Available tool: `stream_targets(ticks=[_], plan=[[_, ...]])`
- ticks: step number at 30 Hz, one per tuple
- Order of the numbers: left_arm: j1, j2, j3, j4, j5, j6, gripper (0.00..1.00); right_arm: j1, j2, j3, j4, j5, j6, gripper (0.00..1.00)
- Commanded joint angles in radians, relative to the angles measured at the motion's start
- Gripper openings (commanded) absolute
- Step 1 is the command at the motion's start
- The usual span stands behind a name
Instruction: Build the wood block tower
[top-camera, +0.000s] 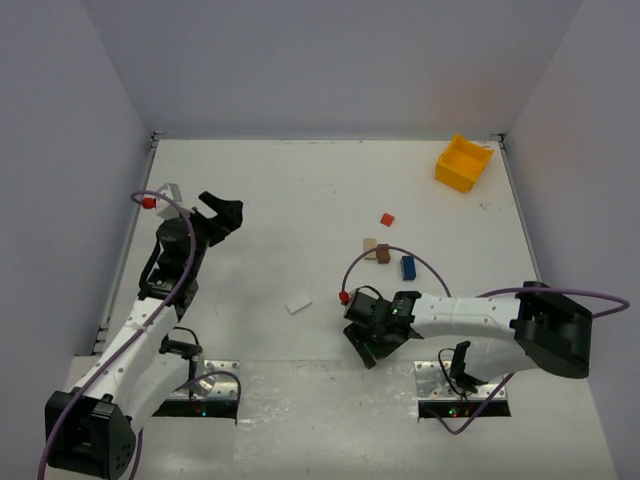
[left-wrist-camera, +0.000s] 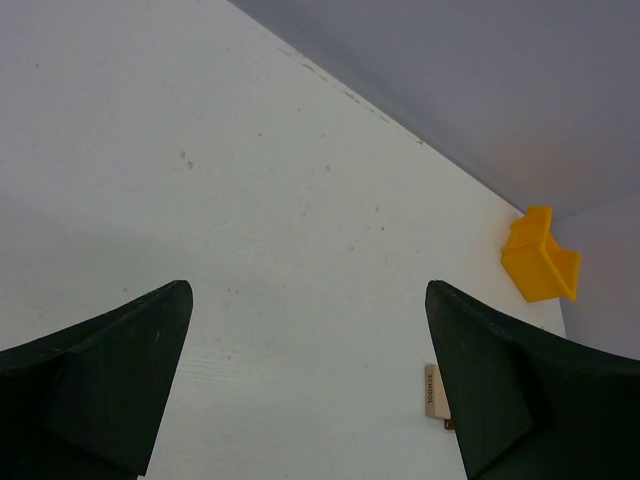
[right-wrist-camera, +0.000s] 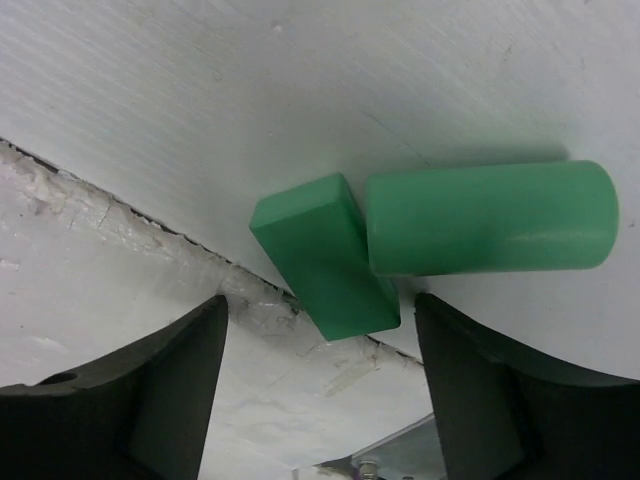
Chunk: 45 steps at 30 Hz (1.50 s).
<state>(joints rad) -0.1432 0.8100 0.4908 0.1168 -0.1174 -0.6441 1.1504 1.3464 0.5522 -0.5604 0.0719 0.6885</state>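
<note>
1. Your one container is the yellow bin (top-camera: 463, 163), in the far right corner of the table (top-camera: 300, 190). From above, only its own yellow inside shows, and it stands well apart from every block.
2. The tower's blocks lie singly on the table, none on top of another. The red block (top-camera: 387, 218) lies farthest from you, right of the middle. Just nearer, the tan block (top-camera: 370, 245) and the brown block (top-camera: 383, 255) touch, with the blue block (top-camera: 408, 267) just to their right. The white block (top-camera: 298, 305) lies alone, further left and nearer.
3. Your right pincer (top-camera: 372, 342) sits low by the table's near edge, nearer than the blue block and right of the white one. Its jaws stand wide and grip nothing.
4. In the right wrist view, the green block (right-wrist-camera: 325, 255) lies flat across a seam in the table. One end reaches in between the fingers (right-wrist-camera: 160, 390), clear of both. The green cylinder (right-wrist-camera: 490, 218) lies on its side, one end touching the block's long side.
5. Your left pincer (top-camera: 222, 212) is at the far left, well apart from all the blocks. Its jaws are wide and hold nothing. Its wrist view shows the tan block close beside one finger and the bin far beyond.
</note>
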Motion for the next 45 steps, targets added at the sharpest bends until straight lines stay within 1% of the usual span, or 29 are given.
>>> stream_targets(ticks=[1,5,7,8,12,13,14,15,17,19,21,22,23,24,27,30,35,36,37,38,39,41,42,45], plan=[[-0.002,0.007,0.009,0.061,0.018,0.009,1.0,0.002,0.05,-0.017,0.094,0.072,-0.034,0.61],[-0.002,0.017,0.009,0.068,0.029,0.012,1.0,0.002,0.054,-0.03,0.142,0.035,-0.07,0.4],[-0.002,0.024,0.012,0.072,0.036,0.014,1.0,0.003,0.045,-0.021,0.16,0.005,-0.112,0.27],[-0.002,0.028,0.014,0.072,0.041,0.017,1.0,0.002,0.039,-0.017,0.171,-0.007,-0.132,0.22],[-0.004,0.035,0.019,0.072,0.059,0.02,1.0,0.002,0.016,0.044,0.226,-0.026,-0.259,0.08],[-0.003,0.034,0.019,0.072,0.06,0.02,1.0,0.002,0.017,0.057,0.227,-0.024,-0.277,0.07],[-0.002,0.033,0.02,0.072,0.061,0.02,1.0,0.002,0.019,0.07,0.225,-0.022,-0.291,0.07],[-0.003,0.032,0.02,0.072,0.061,0.021,1.0,0.002,0.024,0.081,0.215,-0.018,-0.298,0.11],[-0.003,0.027,0.019,0.071,0.062,0.024,1.0,0.002,0.053,0.116,0.182,-0.002,-0.268,0.23],[-0.004,0.025,0.017,0.069,0.059,0.024,1.0,0.002,0.075,0.13,0.146,0.013,-0.218,0.27],[-0.002,0.026,0.015,0.072,0.055,0.023,1.0,0.002,0.088,0.124,0.122,0.046,-0.139,0.41],[-0.002,0.029,0.015,0.073,0.056,0.023,1.0,0.002,0.09,0.122,0.12,0.05,-0.106,0.5],[-0.002,0.033,0.015,0.075,0.057,0.023,1.0,0.002,0.091,0.122,0.121,0.052,-0.078,0.55],[-0.002,0.036,0.015,0.078,0.059,0.023,1.0,0.002,0.09,0.122,0.125,0.051,-0.055,0.58],[-0.002,0.047,0.017,0.087,0.07,0.023,1.0,0.002,0.085,0.116,0.152,0.058,-0.01,0.63],[-0.002,0.057,0.019,0.092,0.081,0.023,1.0,0.002,0.105,0.109,0.181,0.097,0.014,0.63],[-0.002,0.035,0.016,0.084,0.08,0.021,1.0,0.0,0.173,0.141,0.217,0.1,0.058,0.63],[-0.002,0.029,0.014,0.082,0.078,0.021,1.0,-0.001,0.18,0.144,0.217,0.104,0.067,0.6],[-0.002,0.024,0.013,0.081,0.075,0.021,1.0,-0.001,0.187,0.145,0.216,0.108,0.076,0.54],[-0.002,0.018,0.011,0.081,0.073,0.021,1.0,-0.001,0.189,0.146,0.206,0.124,0.088,0.42],[-0.003,0.012,0.009,0.081,0.07,0.021,1.0,-0.001,0.185,0.147,0.194,0.145,0.101,0.28],[-0.003,0.006,0.008,0.08,0.068,0.02,1.0,-0.001,0.152,0.143,0.192,0.184,0.071,0.14],[-0.002,0.006,0.008,0.08,0.068,0.021,1.0,-0.001,0.14,0.143,0.192,0.186,0.069,0.14],[-0.002,0.011,0.01,0.081,0.073,0.021,1.0,-0.011,0.102,0.21,0.224,0.241,-0.117,0.09]])
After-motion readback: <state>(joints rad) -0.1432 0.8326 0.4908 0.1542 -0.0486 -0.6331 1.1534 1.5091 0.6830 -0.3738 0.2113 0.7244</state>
